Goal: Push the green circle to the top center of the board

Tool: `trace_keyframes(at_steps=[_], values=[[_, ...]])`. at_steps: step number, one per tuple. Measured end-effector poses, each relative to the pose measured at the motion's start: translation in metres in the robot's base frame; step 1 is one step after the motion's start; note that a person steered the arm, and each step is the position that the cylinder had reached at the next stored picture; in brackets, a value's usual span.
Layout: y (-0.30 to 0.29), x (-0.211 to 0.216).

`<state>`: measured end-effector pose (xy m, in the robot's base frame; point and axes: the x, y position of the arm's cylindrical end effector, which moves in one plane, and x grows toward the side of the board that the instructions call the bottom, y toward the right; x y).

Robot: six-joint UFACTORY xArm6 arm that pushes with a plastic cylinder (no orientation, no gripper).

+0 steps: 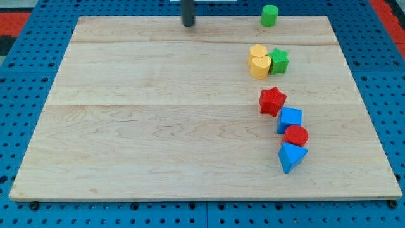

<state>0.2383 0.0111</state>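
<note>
On wood board (158,126): tip (188,25) top-ctr, green circle (269,15) top-rt.

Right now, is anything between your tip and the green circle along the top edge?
Nothing visible. My tip sits at the top centre, the green circle to its right at the view's top edge, only bare board between.

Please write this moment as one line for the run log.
tip: top centre, touching no block | green circle: top edge, right of tip | state: not yet pushed
</note>
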Motion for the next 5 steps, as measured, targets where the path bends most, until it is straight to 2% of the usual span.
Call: trace_keyframes(at_steps=[1,2,3,4,5], values=[[0.129,0.022],[0.234,-0.031],[0.228,-0.047],[0.084,-0.040],[-0.022,-0.031]])
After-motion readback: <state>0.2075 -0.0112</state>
